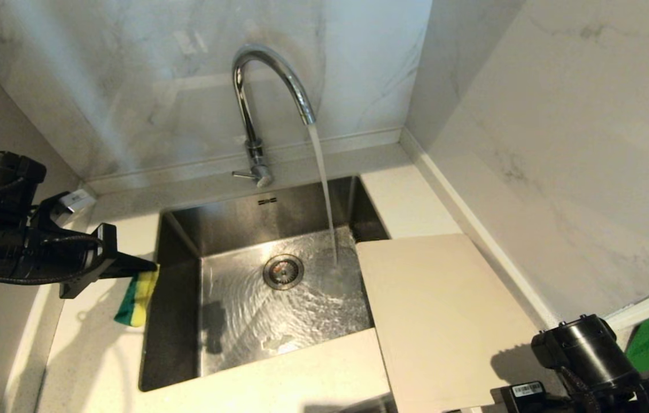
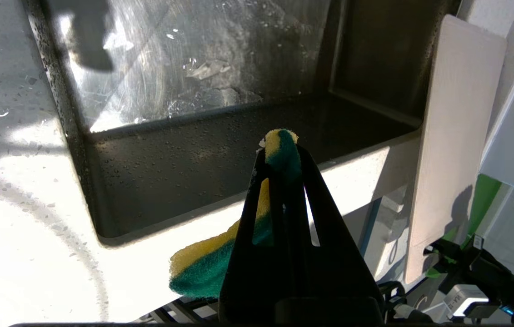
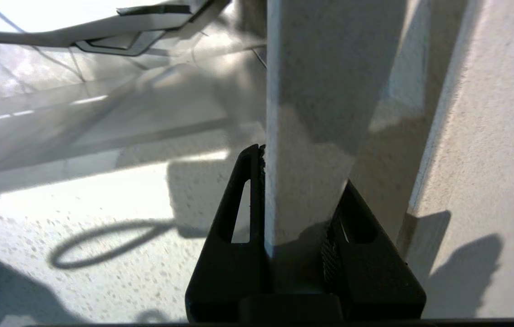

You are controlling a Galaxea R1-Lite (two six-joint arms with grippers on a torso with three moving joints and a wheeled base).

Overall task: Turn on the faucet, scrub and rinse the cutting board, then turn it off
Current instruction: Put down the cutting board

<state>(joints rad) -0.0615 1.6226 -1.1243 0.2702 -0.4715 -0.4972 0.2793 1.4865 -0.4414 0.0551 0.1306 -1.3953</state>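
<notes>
Chrome faucet [image 1: 269,86] already runs into the sink [image 1: 186,321], so turning on is done. Right gripper [image 3: 300,181] clamps the board [image 1: 445,310], lying right of the sink; left gripper [image 2: 284,156] pinches the sponge [image 1: 138,298] left of it. Scrubbing, rinsing and shut-off remain

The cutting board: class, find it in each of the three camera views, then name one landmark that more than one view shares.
Head view: the cutting board lies at lower right, beside the sink, its corner over the basin.
Left wrist view: the board stands as a pale slab along the picture's right side.
Right wrist view: the board runs up the middle, clamped in the right gripper.
Shared landmark: the sink, in head and left wrist views.
</notes>
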